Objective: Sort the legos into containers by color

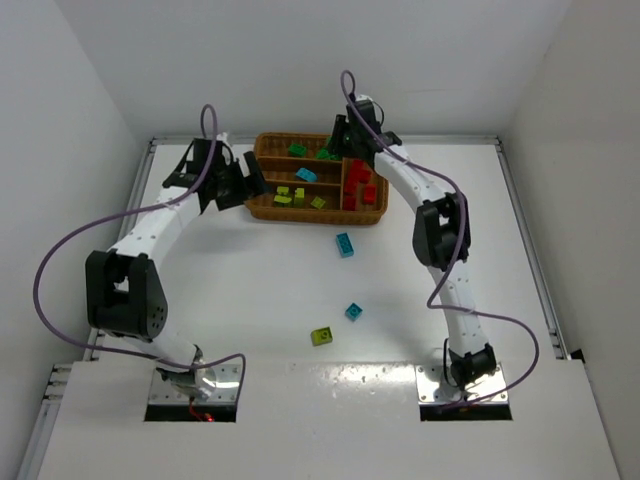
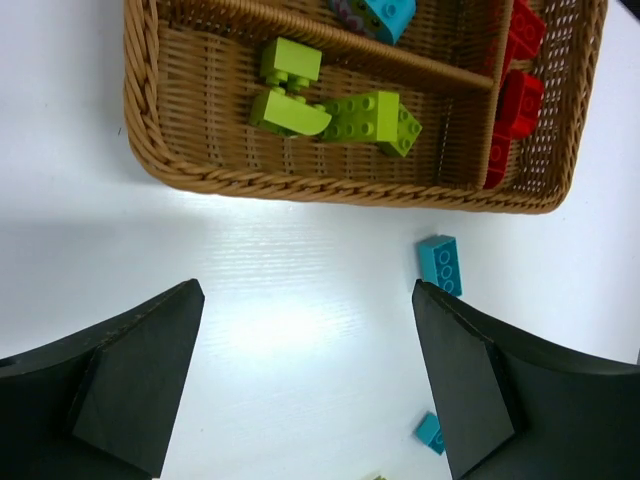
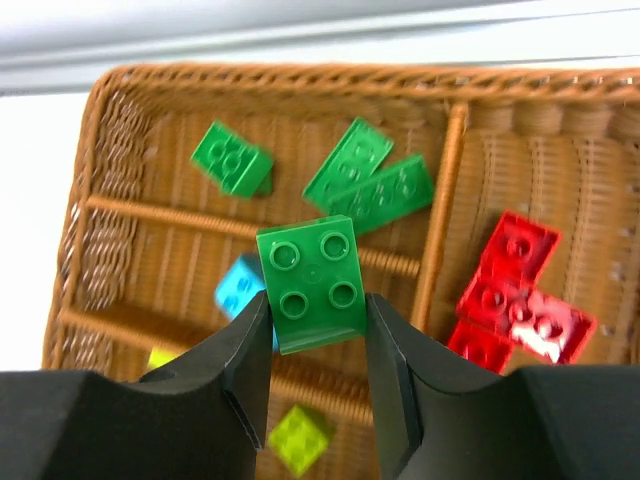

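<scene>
Top view, tray: the wicker tray (image 1: 300,217) sits at the far side of the bench (image 1: 250,290). The sorted legos (image 1: 305,175) inside are grouped by colour: green, cyan, yellow-green and red, each in its own section.
Top view, leftovers: three pieces lie outside it: a cyan brick (image 1: 345,244) near the tray, then a second cyan brick (image 1: 353,311) and a yellow-green brick (image 1: 321,336) nearer the arm bases.
Top view, arms: your left hand (image 1: 255,185) hangs by the tray's left end, and your right hand (image 1: 340,140) is over its far edge.
Left wrist view, hand: your left hand is spread wide and holds nothing, above bare bench just short of the tray.
Right wrist view, hand: your right hand is clamped on a green four-stud brick (image 3: 312,282), held above the tray.
Right wrist view, target: three green bricks (image 3: 232,158) lie in the far section, the likely drop spot.
Progress: most of the sorting looks done. You have yet to release the green piece and collect the three loose ones.
</scene>
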Controlling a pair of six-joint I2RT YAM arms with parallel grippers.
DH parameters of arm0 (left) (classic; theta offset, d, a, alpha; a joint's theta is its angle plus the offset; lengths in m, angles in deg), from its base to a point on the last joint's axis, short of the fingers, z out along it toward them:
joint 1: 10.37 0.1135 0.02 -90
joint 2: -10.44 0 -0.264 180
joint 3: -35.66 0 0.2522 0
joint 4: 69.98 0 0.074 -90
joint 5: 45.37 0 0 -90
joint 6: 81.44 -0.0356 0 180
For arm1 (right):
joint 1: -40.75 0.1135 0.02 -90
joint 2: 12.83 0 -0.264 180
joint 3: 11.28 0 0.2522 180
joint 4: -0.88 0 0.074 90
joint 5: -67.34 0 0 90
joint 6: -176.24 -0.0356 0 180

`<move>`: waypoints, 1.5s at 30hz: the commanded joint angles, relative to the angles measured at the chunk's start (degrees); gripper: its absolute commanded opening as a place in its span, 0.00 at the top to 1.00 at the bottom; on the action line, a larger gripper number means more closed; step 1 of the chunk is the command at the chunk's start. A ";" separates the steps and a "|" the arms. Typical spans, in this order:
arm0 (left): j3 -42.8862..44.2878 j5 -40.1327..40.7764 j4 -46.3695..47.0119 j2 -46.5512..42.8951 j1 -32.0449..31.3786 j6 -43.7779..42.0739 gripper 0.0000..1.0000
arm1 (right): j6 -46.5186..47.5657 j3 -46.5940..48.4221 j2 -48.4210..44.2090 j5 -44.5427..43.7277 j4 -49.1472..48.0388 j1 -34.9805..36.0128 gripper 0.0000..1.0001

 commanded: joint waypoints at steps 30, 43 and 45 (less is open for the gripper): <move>-7.59 2.45 2.67 -6.96 -0.82 -0.69 0.09 | 1.93 -35.50 -31.73 -5.73 -9.32 6.64 0.40; -8.12 2.98 2.05 -8.71 -3.81 -0.17 0.09 | 0.33 -66.05 -42.18 -6.60 1.41 13.33 0.11; -8.65 2.98 2.05 -9.24 -3.81 -0.17 0.09 | 1.83 -63.94 -37.70 -6.07 0.79 12.64 0.11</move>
